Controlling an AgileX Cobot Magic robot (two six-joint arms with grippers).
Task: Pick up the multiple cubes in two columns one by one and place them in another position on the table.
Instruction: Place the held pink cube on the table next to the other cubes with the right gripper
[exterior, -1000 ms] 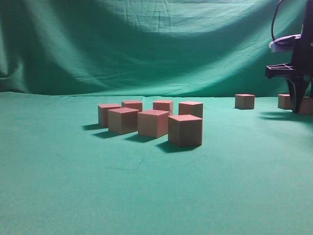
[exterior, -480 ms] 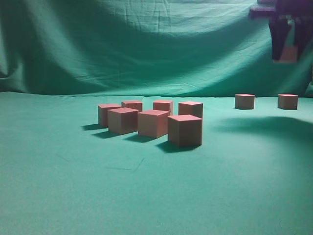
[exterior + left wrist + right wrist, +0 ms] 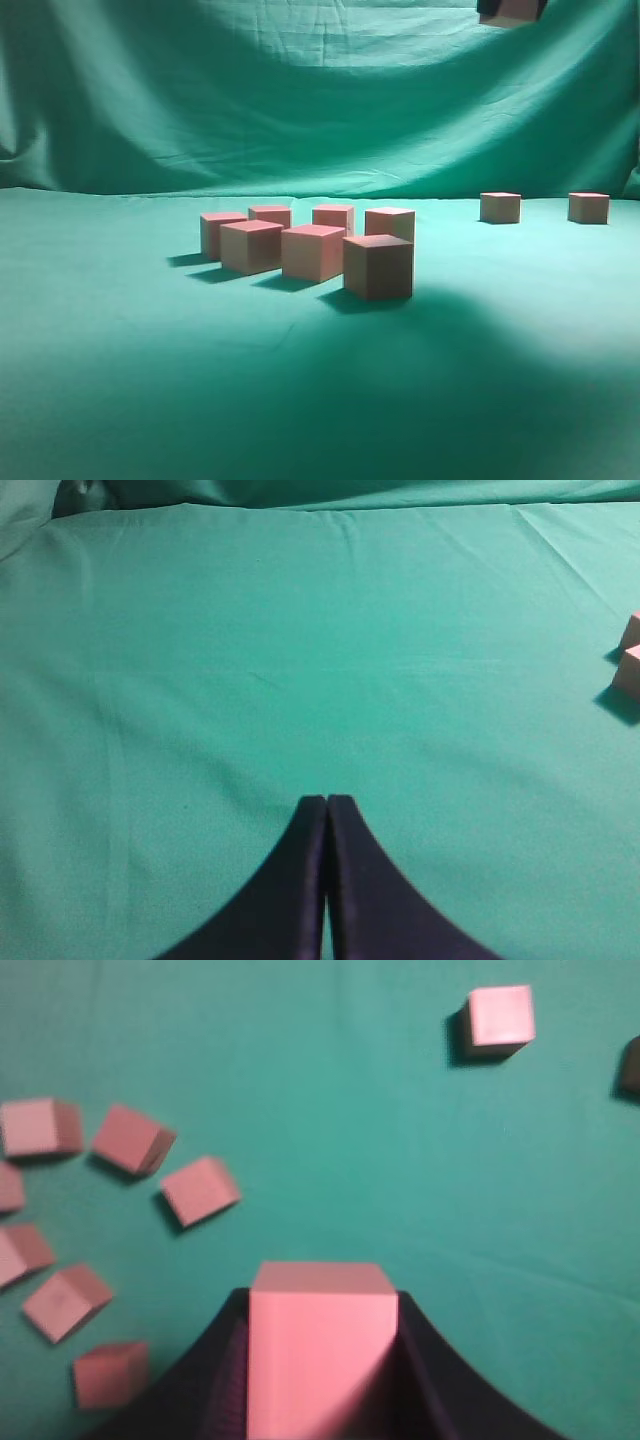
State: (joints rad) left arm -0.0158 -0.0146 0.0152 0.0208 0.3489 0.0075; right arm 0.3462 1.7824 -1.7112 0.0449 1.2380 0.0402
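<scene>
Raised right gripper [image 3: 320, 1360] grips unmarked cube [image 3: 322, 1345].

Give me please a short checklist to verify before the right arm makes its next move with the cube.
1. Right tool holds a cube between its fingers: ok.
2. Held cube is lifted off the table; in the exterior view it shows at the top edge: ok.
3. Left tool is shut, holds nothing and hangs over bare cloth: ok.
4. Grouped cubes stand on the table apart from the held one: ok.
5. Two separate cubes and stand upright at far right: ok.
6. Where the held cube should be placed: cannot tell.
</scene>
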